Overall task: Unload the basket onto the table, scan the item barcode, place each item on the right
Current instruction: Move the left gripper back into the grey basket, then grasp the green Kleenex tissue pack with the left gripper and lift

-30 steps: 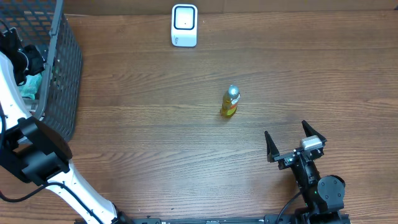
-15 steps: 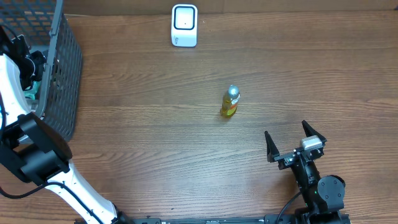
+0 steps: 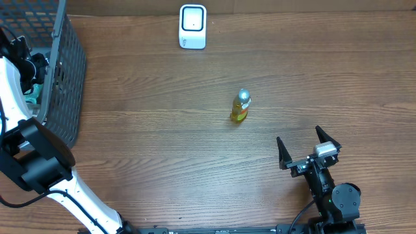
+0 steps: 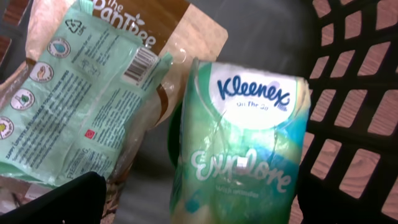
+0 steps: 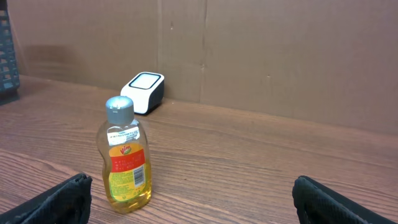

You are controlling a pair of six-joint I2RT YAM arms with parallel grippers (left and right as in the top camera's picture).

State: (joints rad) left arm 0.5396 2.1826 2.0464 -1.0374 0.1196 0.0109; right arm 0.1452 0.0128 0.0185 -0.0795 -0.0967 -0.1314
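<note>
My left hand (image 4: pixel 189 208) hangs wide open and empty over the green-and-white plastic Kleenex tissue pack (image 4: pixel 239 143), which lies in the dark mesh basket (image 4: pixel 354 112). I'd straddle its narrow sides, close squarely, and leave its printed faces uncovered. My right hand (image 3: pixel 309 148) is open and empty.

bottle (image 3: pixel 240 107) alone mid-table, scanner (image 3: pixel 192 26) well apart, basket (image 3: pixel 68 58) wall far left

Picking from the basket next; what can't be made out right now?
- Overhead: basket contents, hidden by its mesh wall and the left arm.
- Left wrist: Kleenex pack shows no barcode; its lower end is cut by the frame.
- Left wrist: bag barcode is too small to read.
- Right wrist: bottle label print too small.
</note>
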